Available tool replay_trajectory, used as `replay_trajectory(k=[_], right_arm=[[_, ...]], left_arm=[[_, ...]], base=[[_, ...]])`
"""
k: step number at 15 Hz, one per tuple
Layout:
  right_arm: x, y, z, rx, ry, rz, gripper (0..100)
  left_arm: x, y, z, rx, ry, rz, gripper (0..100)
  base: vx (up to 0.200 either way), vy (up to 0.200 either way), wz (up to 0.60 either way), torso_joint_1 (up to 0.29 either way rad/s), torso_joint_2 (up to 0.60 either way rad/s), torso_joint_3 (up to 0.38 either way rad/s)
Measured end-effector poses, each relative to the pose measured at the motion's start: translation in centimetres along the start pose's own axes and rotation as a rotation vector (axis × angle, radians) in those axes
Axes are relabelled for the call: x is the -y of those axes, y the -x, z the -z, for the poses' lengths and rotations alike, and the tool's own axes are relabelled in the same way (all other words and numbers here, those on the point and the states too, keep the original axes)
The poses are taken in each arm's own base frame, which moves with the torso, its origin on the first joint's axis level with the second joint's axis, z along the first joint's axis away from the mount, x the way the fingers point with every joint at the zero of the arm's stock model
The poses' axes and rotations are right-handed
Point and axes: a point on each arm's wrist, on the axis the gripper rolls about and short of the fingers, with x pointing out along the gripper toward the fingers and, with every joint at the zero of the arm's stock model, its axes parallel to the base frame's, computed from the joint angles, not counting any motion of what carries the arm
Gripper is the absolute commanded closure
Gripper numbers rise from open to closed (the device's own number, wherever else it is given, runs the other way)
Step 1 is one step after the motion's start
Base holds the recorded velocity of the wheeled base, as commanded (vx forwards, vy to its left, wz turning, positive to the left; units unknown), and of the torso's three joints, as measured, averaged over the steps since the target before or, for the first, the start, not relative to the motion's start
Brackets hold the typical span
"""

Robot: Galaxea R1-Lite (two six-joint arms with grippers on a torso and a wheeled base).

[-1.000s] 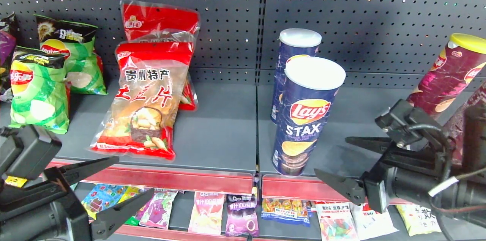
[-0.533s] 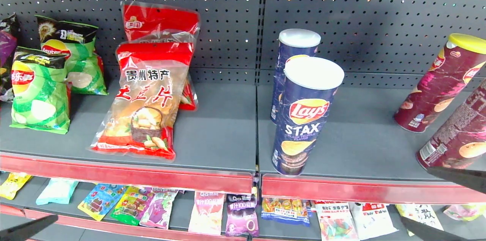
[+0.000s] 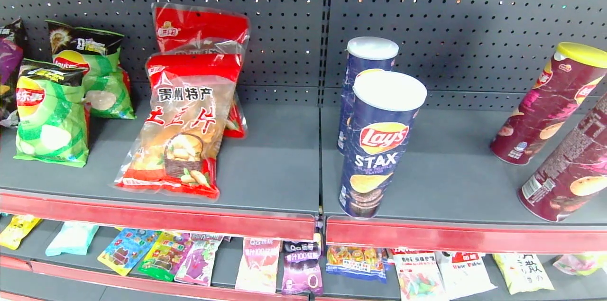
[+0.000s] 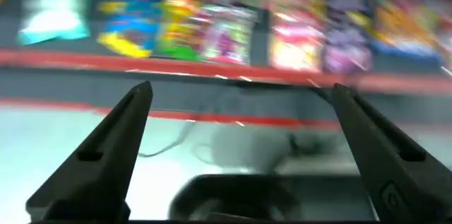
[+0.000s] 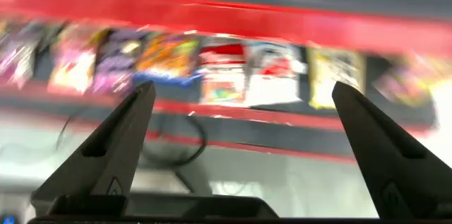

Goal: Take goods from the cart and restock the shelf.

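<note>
- The shelf (image 3: 280, 163) holds its goods in lanes by kind. The green bags (image 3: 50, 116) are at the robot's left, then the red bags (image 3: 182, 125), the blue cans (image 3: 379, 144) just past the middle seam, and the maroon cans (image 3: 545, 111) at the right edge.
- Within each lane one item stands behind another, with the front one near the red lip. I judge this keeps the labels facing out and within easy reach.
- The red bags lean backward, the rear one against the back panel (image 3: 450, 16). Soft packs like these probably need that prop to stay up.
- The blue cans stand upright with lids on top. I cannot tell whether the two touch.
- The maroon cans look tilted toward the right, and I cannot tell what they rest against.
- The lanes stand well apart, so the grey shelf between them is likely where new stock would go.
- The left tool (image 4: 241, 90) is released, with its fingers spread wide and nothing between them. It sits low, facing the packets (image 3: 258, 263) on the lower shelf.
- The right tool (image 5: 244, 86) is likewise released and carries nothing, and it also sits low.
- With both tools free, the next step is probably to fetch an item from the cart.
</note>
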Motion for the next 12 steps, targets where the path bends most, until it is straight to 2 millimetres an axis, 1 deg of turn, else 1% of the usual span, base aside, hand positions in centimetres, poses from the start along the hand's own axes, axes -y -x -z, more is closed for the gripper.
replay_trajectory(k=[2,3,4,6,8,9,10,11,12], right_arm=[[-0.8,0.1,2.2,0.004,-0.066,0.175,0],[-1.1,0.0,3.4,0.026,-0.051,0.197,0],[-1.4,-0.6,4.6,0.087,-0.016,0.167,0],[-1.6,-1.9,5.5,0.28,0.058,0.093,0],[-1.4,-3.8,7.1,0.354,0.095,0.074,0],[-1.3,-4.3,7.7,0.348,0.091,0.097,0],[-1.2,-4.6,8.2,0.338,0.058,0.119,0],[-1.2,-4.8,8.5,0.338,0.01,0.132,0],[-1.2,-4.8,8.7,0.351,-0.023,0.144,0]], left_arm=[[0.1,0.1,0.4,0.014,0.045,-0.059,0],[0.2,0.1,0.5,0.026,0.049,-0.04,0],[0.3,0.3,0.7,0.062,0.051,0.014,0],[0.4,0.2,0.1,0.209,0.054,0.08,0],[0.6,-0.9,-0.1,0.375,0.042,0.103,0],[0.6,-1.6,0.0,0.447,0.043,0.094,0],[0.6,-2.0,0.4,0.453,0.047,0.075,0],[0.4,-2.7,1.3,0.415,0.068,0.0,0],[0.3,-2.8,1.4,0.412,0.077,-0.023,0]], base=[[0.0,0.0,0.0,0.0,0.0,0.0],[0.0,0.0,0.0,0.0,0.0,0.0],[0.0,0.0,0.0,0.0,0.0,0.0],[0.0,0.0,0.0,0.0,0.0,0.0],[0.0,0.0,0.0,0.0,0.0,0.0],[0.0,0.0,0.0,0.0,0.0,0.0],[0.0,0.0,0.0,0.0,0.0,0.0],[0.0,0.0,0.0,0.0,0.0,0.0],[0.0,0.0,0.0,0.0,0.0,0.0]])
